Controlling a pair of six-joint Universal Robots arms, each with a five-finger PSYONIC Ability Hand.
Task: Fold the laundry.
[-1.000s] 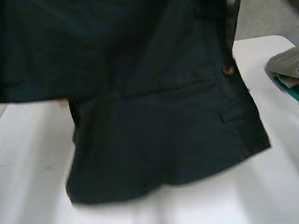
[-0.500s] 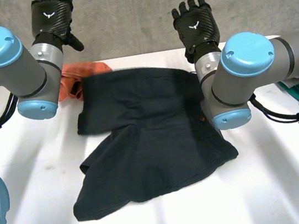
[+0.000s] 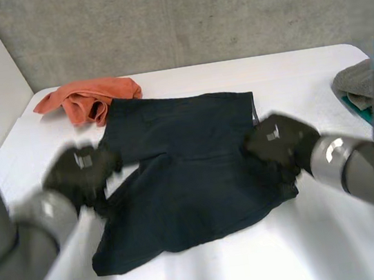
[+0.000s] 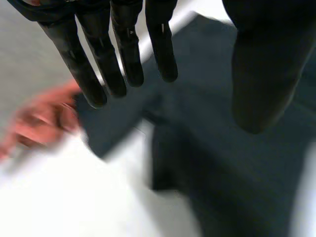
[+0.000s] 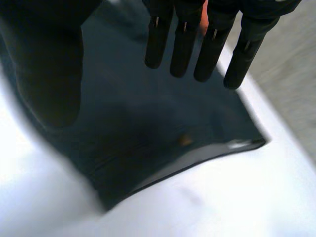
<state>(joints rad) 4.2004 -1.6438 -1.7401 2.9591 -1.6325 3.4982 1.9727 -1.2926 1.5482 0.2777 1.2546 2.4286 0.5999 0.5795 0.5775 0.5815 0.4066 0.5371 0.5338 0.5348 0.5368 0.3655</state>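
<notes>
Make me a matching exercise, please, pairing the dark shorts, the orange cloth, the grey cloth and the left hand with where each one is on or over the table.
Things:
1. dark shorts
2. orange cloth
3. grey cloth
4. left hand

Places:
A. at the right edge of the table
B. at the left side of the shorts, fingers straight
C. lying in the middle of the table
D. at the far left corner of the table

Pairs: 1-C, 2-D, 3-A, 4-B.

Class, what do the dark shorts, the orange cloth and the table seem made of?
Dark shorts: matte woven fabric, perhaps cotton; creases, stitched seams. Orange cloth: soft fabric, crumpled folds. Table: hard, smooth white top, perhaps laminate; light streaks.
</notes>
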